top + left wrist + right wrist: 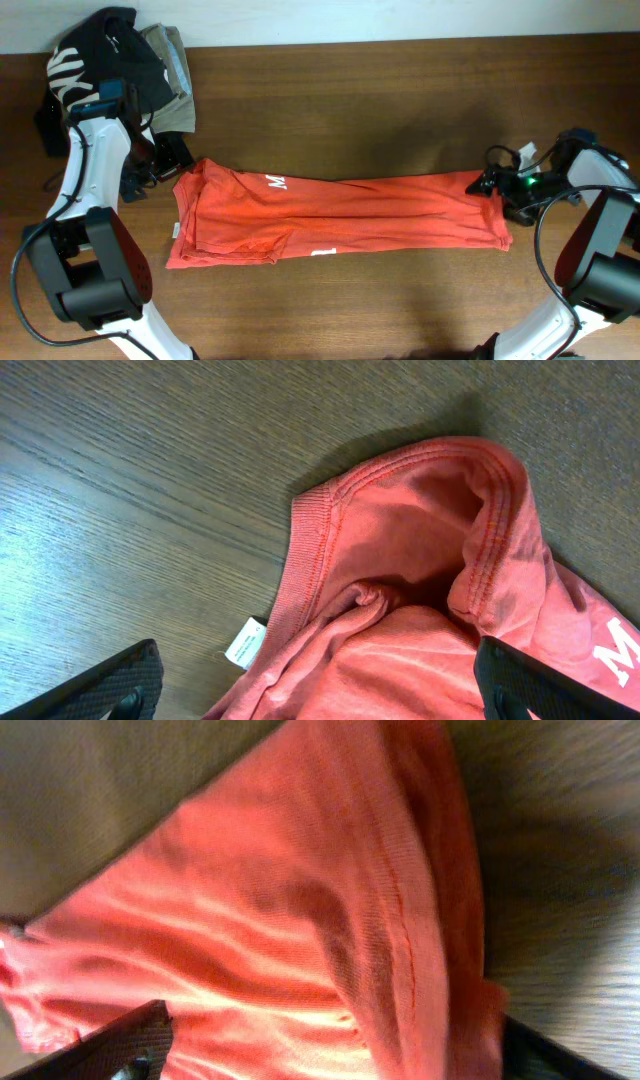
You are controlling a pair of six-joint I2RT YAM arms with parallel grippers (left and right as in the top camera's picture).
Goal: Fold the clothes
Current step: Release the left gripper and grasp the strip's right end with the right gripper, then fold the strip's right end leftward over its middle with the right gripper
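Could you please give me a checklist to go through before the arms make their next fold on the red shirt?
1. Shirt lies as a long strip on the table: ok.
2. Left fingers spread open at the collar: ok.
3. Right fingers spread open over the hem end: ok.
4. Fabric flat: not ok, the collar end is bunched.
5. Black garment and olive-grey garments lie apart from the shirt: ok.
6. Fingers touching the fabric: right yes, left cannot tell.
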